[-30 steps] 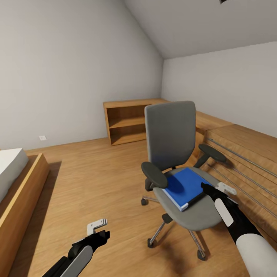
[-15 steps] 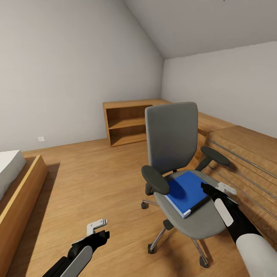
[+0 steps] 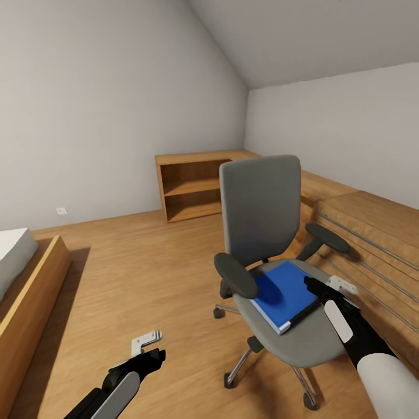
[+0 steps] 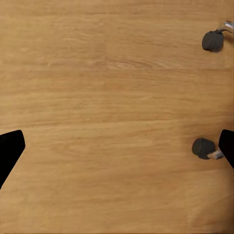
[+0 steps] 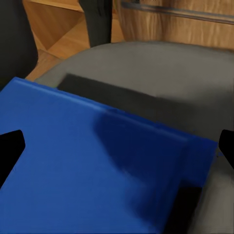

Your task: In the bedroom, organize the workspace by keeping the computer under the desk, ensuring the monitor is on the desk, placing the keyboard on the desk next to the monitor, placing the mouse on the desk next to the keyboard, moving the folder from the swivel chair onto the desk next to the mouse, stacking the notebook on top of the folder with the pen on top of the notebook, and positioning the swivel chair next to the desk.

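Reaching forward, right pincer [image 3: 326,288] hovers wide-spread over folder [image 3: 283,293].

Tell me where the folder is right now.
In the head view the folder lies flat on the seat of the swivel chair, between its two armrests, at the right of the picture. The right gripper hovers at its near right edge.

A blue folder [image 3: 283,294] lies on the grey chair [image 3: 273,256], the right gripper [image 3: 323,290] just beside its edge.
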